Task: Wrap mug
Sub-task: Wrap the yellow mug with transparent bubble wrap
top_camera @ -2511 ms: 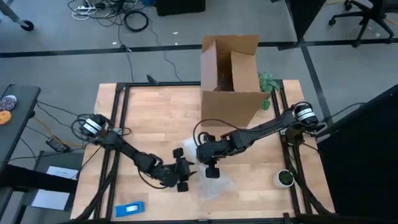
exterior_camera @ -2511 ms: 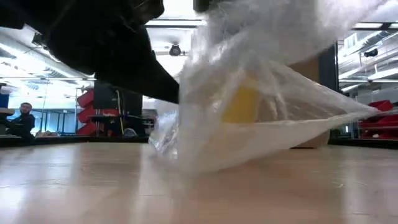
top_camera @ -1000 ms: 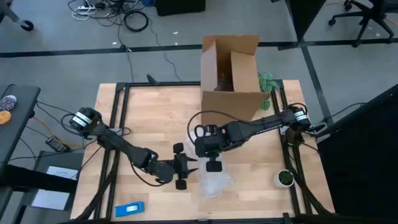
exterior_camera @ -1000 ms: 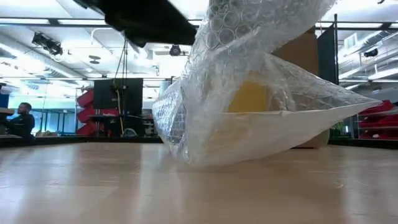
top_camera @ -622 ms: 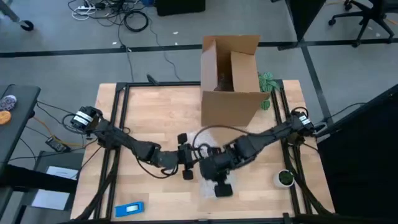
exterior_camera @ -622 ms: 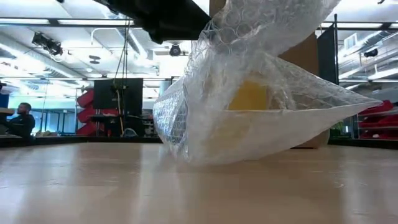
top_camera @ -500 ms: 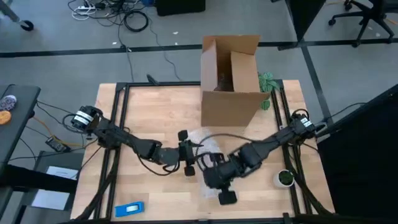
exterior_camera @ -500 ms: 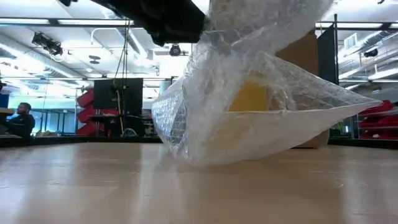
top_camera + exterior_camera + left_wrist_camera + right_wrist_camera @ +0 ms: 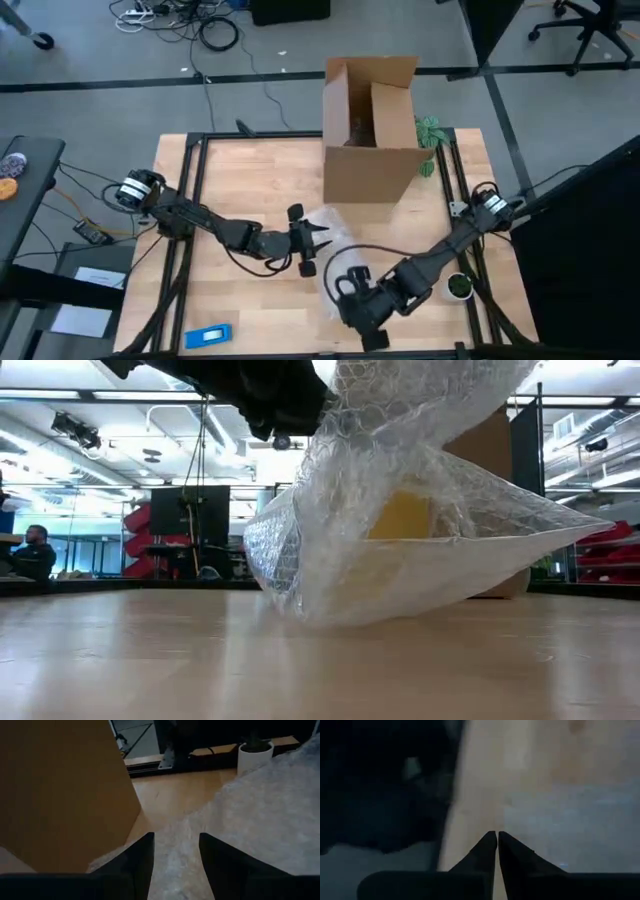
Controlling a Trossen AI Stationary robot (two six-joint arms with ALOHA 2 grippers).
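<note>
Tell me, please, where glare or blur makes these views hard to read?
Low view: bright ceiling lights glare behind the bubble wrap, and the mug is only a yellowish blur. Right wrist view: table out of focus. Left wrist view: cardboard box soft.

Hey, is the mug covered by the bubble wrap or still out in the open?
Covered. In the low view the yellow mug shows only dimly through the bubble wrap bunched over it.

Both arms were dark and jointed, each with a silver-white motor at the base. Black cables looped along them. The left gripper (image 9: 176, 857) had two flat dark fingers.
</note>
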